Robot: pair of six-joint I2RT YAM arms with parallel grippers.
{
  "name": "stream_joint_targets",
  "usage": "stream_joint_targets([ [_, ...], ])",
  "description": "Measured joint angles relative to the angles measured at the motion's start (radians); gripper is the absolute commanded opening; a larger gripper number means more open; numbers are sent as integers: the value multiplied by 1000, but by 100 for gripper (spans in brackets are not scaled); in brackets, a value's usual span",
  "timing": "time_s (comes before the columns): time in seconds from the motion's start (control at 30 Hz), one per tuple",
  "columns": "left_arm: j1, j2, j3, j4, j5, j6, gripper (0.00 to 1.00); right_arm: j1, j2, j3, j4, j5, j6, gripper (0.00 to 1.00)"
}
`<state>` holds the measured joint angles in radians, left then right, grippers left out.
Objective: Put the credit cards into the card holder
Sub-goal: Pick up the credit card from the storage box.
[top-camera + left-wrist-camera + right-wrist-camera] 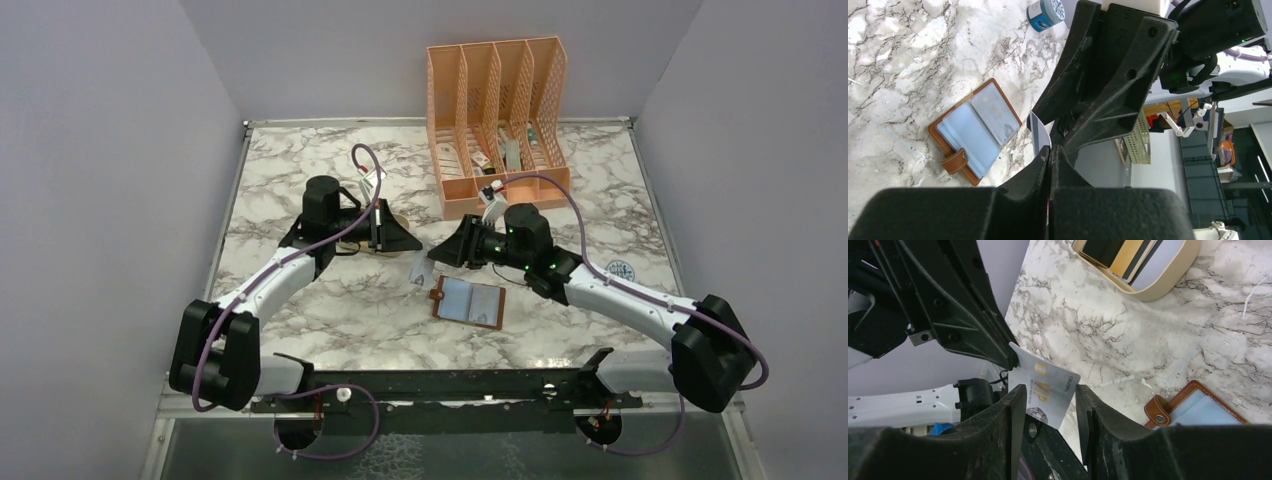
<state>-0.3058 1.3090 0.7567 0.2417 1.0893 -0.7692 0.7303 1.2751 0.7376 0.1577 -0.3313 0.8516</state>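
Right pincer (1049, 392), partly open, and left pincer (1050, 150), clamped shut, are held tip to tip over the bench (300, 310), the card holder (468, 301) is laid open nearby, and a pale credit card (1045, 377) is pinched in the left, between the right's fingers.

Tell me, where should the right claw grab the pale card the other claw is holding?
Probably the free end of the pale card, coming from opposite the left claw, which pinches one corner. It is thin, so press its flat faces.
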Motion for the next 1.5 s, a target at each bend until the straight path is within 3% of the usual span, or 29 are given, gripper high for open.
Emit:
stream_joint_targets([
  [0.1,-2,0,-6,8,-6,-11,0,2,-16,-2,0,0,7,52],
  [0.4,-11,-4,-6,37,-8,-50,0,2,-71,-26,-5,8,31,55],
  [0.47,-11,-8,-6,39,-8,-53,0,2,-71,-26,-14,13,35,46],
  [0.57,-15,-11,-6,42,-9,-58,0,2,-71,-26,-10,12,40,23],
  [0.67,-20,-13,-6,42,-17,-63,19,1,-72,-31,0,8,45,4],
  [0.77,-21,-18,-16,42,-48,-60,43,-1,-84,-43,11,0,52,1],
  [0.9,-29,-21,-25,11,-92,-38,49,5,-135,-62,9,2,38,1],
  [1.13,-41,-53,-12,-198,-291,130,43,5,-212,-69,-129,71,-69,1],
  [1.33,-121,-51,-12,-283,-431,203,29,-23,-193,-62,-279,105,-176,1],
  [1.5,-233,-4,-12,-299,-522,233,14,-121,-146,-60,-353,60,-238,1],
])
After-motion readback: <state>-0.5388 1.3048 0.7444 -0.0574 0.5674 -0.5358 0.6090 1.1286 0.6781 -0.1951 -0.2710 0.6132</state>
